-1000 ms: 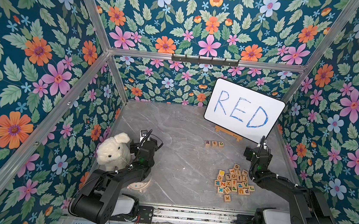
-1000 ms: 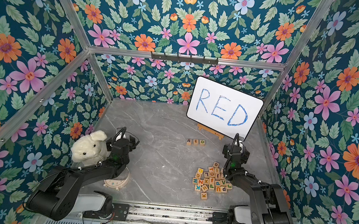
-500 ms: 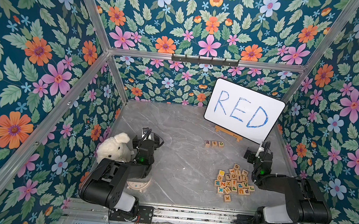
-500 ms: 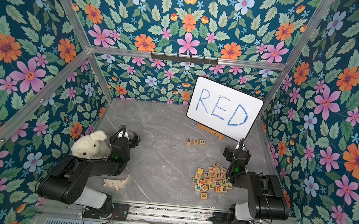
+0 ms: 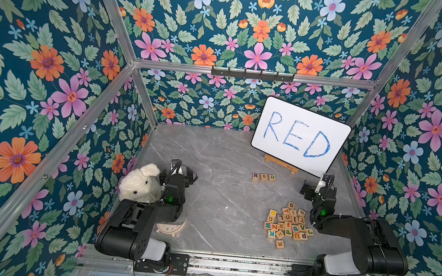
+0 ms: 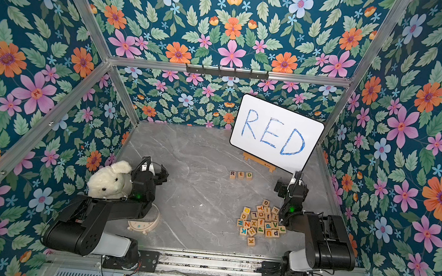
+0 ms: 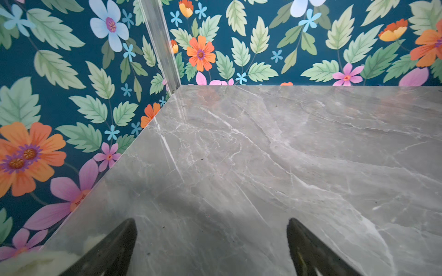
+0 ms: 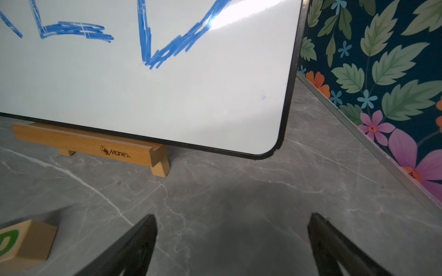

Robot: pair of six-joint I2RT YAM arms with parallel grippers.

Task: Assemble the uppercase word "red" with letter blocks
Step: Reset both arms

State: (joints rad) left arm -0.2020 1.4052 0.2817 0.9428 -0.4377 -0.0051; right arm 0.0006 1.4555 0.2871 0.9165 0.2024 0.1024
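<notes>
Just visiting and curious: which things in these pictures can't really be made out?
Round clock: both top views, mostly under the left arm; dial unreadable.
Plush toy: left wrist view, blurred sliver cut by the edge.
D block: right wrist view, blurred, cut by the edge.
Whiteboard: right wrist view, word cropped.
Loose block pile: both top views, several letters too small.

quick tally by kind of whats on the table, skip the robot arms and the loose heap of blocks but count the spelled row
letter blocks in the spelled row: 3
whiteboard: 1
wooden stand under it: 1
plush toy: 1
small clock: 1
total: 7
</notes>
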